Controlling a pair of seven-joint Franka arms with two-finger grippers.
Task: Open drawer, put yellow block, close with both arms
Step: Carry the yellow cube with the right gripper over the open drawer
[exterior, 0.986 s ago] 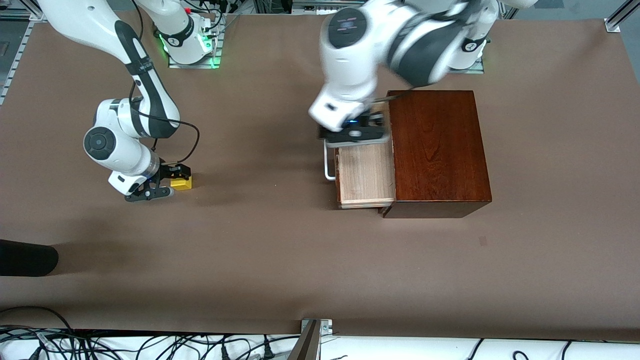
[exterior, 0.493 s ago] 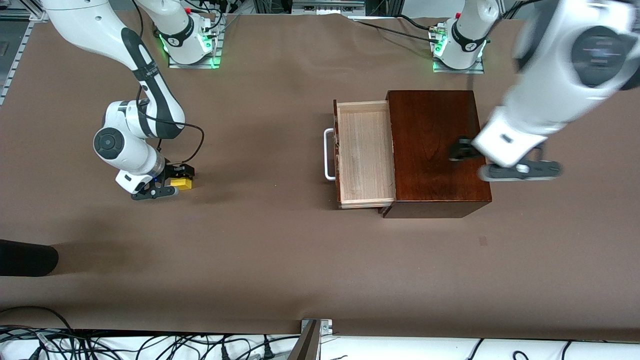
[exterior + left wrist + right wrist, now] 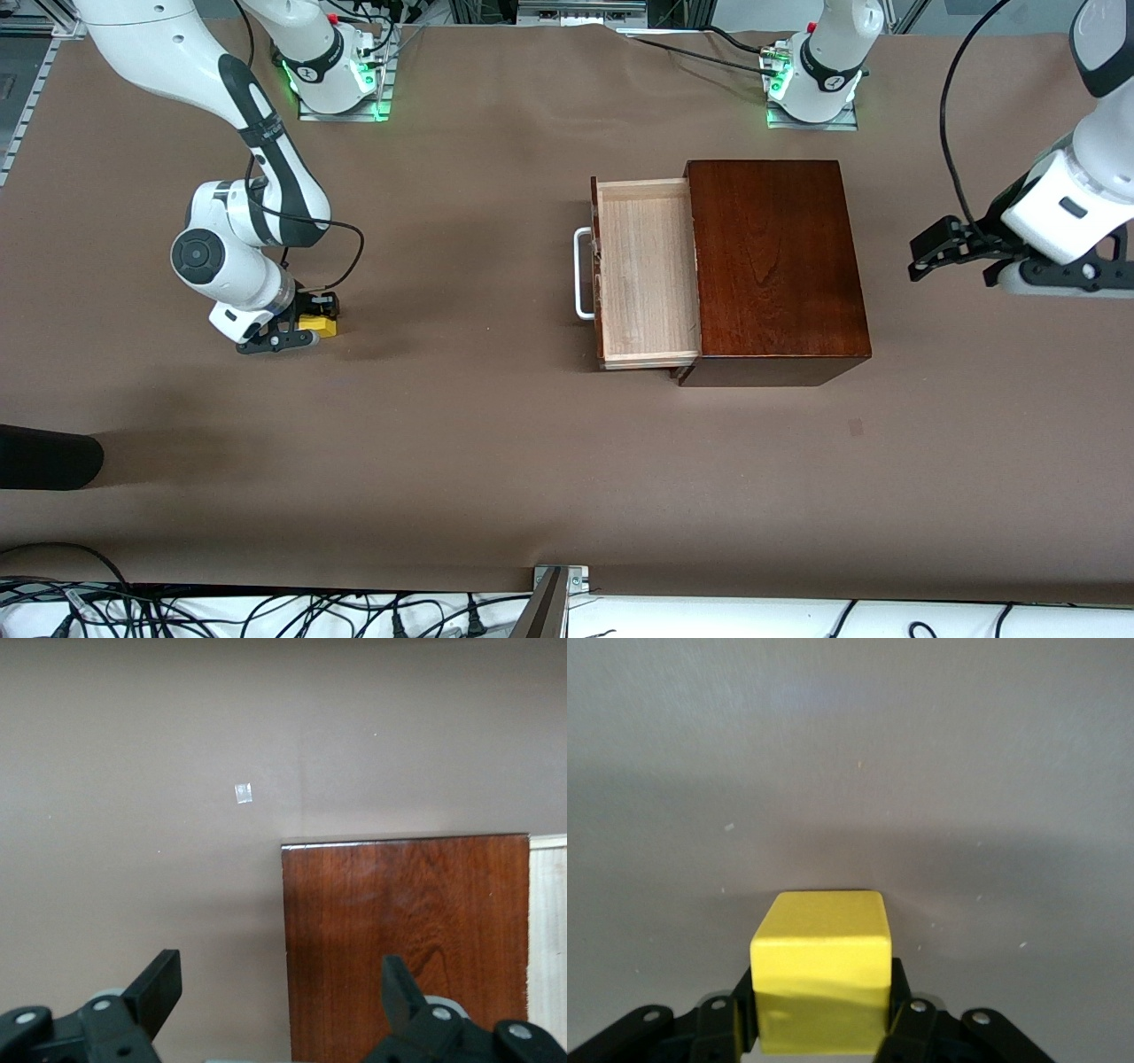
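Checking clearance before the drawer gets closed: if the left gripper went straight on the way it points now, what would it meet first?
Probably the bare table: the open left gripper points down at it beside the wooden box, though depth is unclear.

Both arms (image 3: pixel 226 80) are glossy white with dark grey joint bands, black cables looping off them, green-lit bases (image 3: pixel 337 84), black grippers with small silver screws

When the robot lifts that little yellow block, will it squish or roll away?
Probably neither. The yellow block has flat faces and crisp edges, so it looks stiff and unlikely to roll. The right gripper has its fingers against two flat sides, which should grip well. It is small beside the wooden box, so it is likely light.
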